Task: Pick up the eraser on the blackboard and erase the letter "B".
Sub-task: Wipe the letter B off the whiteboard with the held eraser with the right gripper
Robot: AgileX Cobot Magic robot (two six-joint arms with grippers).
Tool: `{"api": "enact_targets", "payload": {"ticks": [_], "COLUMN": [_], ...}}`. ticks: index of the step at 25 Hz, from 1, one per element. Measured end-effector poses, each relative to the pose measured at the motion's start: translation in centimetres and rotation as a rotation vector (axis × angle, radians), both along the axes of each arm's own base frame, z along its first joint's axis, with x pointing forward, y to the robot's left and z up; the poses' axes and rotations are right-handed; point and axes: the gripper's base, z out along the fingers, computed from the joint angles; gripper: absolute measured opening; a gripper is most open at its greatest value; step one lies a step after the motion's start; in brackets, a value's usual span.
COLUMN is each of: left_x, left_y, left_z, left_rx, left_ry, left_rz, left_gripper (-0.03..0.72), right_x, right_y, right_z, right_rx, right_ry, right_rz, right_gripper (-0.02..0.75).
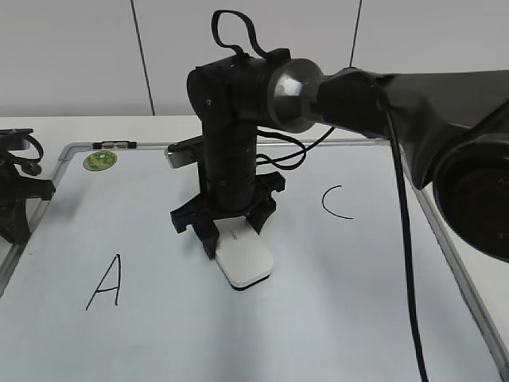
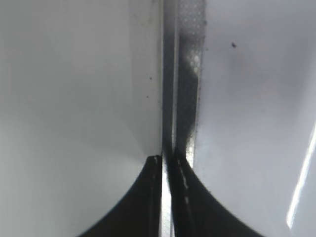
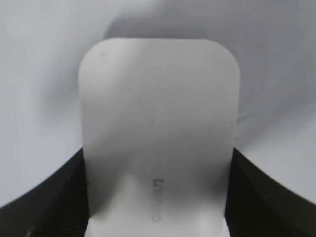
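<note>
The blackboard [image 1: 318, 318] is a white board with a silver frame, lying flat. My right gripper [image 1: 235, 231] reaches to the board's middle and is shut on the white eraser [image 1: 245, 263], which rests flat on the board. In the right wrist view the eraser [image 3: 158, 113] sits between the two black fingers of the right gripper [image 3: 158, 197], its grey lettering facing up. The letter "B" does not show; the arm and eraser cover the middle of the board. My left gripper [image 1: 16, 199] is shut and empty at the board's left edge; it also shows in the left wrist view [image 2: 165, 160].
A black "A" [image 1: 106, 282] is at the lower left of the board and a black "C" [image 1: 336, 202] at the right. A round green sticker [image 1: 100, 160] sits in the far left corner. The board's metal frame [image 2: 185, 74] runs under my left gripper.
</note>
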Motion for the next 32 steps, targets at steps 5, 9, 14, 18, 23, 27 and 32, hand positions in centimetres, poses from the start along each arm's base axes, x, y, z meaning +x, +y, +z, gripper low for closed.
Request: {"api": "enact_targets", "payload": {"ticks": [5,9,14,18,23,27,32], "left_x": [0.0,0.0,0.0,0.0,0.0,0.0,0.0], "left_y": [0.0,0.0,0.0,0.0,0.0,0.0,0.0], "left_z": [0.0,0.0,0.0,0.0,0.0,0.0,0.0], "left_rx": [0.000,0.000,0.000,0.003,0.004,0.004,0.004], "left_ry": [0.000,0.000,0.000,0.000,0.001,0.002,0.002], "left_rz": [0.000,0.000,0.000,-0.002,-0.003,-0.003,-0.003], "left_gripper": [0.019,0.019,0.018,0.017,0.017,0.017,0.017], "right_x": [0.2,0.6,1.3,1.9,2.9,3.8,3.8], "right_y": [-0.3,-0.6,-1.5,-2.3,-3.6,-5.0,-4.9], "right_z": [0.0,0.0,0.0,0.0,0.0,0.1,0.1], "right_rx": [-0.029,-0.028,-0.025,-0.025,-0.030,-0.027,-0.008], "right_ry": [-0.024,-0.025,-0.027,-0.029,-0.037,-0.037,-0.025], "right_rz": [0.010,0.000,-0.025,-0.043,-0.075,-0.109,-0.118], "right_gripper": [0.513,0.513,0.513,0.513,0.513,0.513,0.513]}}
